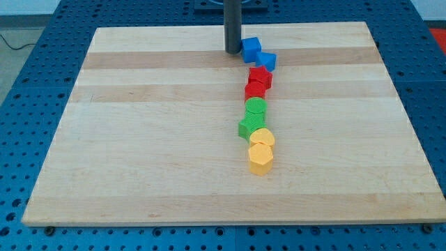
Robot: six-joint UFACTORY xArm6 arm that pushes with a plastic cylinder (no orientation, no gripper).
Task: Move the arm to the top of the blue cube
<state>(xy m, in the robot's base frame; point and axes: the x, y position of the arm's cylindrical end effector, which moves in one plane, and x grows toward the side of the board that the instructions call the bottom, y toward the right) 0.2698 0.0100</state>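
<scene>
The blue cube [251, 48] sits near the top of the wooden board [153, 125], a little right of centre. My tip [232, 51] rests on the board just to the cube's left, almost touching its left side. A second blue block [267, 61] lies against the cube's lower right.
A chain of blocks runs down from the blue ones: a red block [260, 75], a second red block [255, 90], a green cylinder [256, 107], a green block [248, 127], a yellow block [263, 137] and a yellow hexagon [260, 158].
</scene>
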